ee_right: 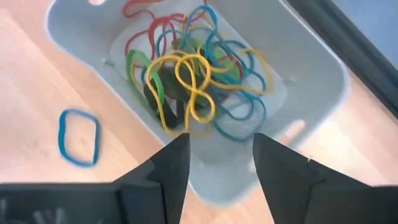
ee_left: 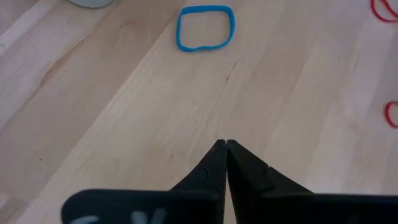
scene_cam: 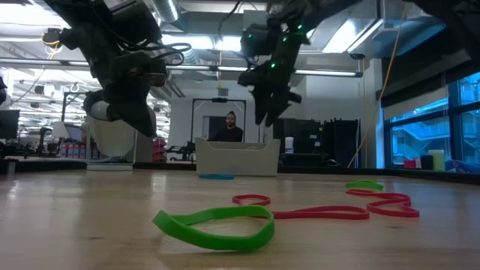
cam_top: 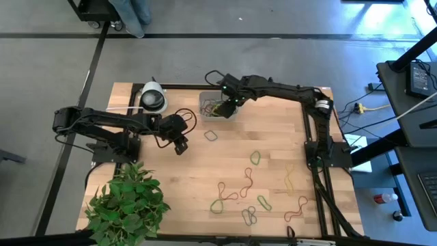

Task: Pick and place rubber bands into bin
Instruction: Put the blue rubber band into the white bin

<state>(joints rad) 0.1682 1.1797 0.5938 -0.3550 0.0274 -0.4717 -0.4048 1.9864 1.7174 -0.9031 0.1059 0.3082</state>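
The bin (ee_right: pixel 311 81) is a translucent plastic container at the far middle of the table (cam_top: pixel 191 171). It holds a tangle of rubber bands (ee_right: pixel 196 81) in yellow, blue, red and green. My right gripper (ee_right: pixel 217 155) hangs open just above the bin (cam_top: pixel 217 107), pointing steeply down, with nothing between its fingers. More rubber bands (cam_top: pixel 254 184) lie flat on the table's near right part. One blue band (ee_left: pixel 205 28) lies beside the bin. My left gripper (ee_left: pixel 225 146) is shut and hovers over bare wood left of the blue band (cam_top: pixel 211 135).
A white-and-black lamp stands at the far left. A green plant (cam_top: pixel 126 205) fills the near left corner. In the low view a green band (scene_cam: pixel 217 225) and red bands (scene_cam: pixel 322 212) lie nearest. A person sits beyond the table.
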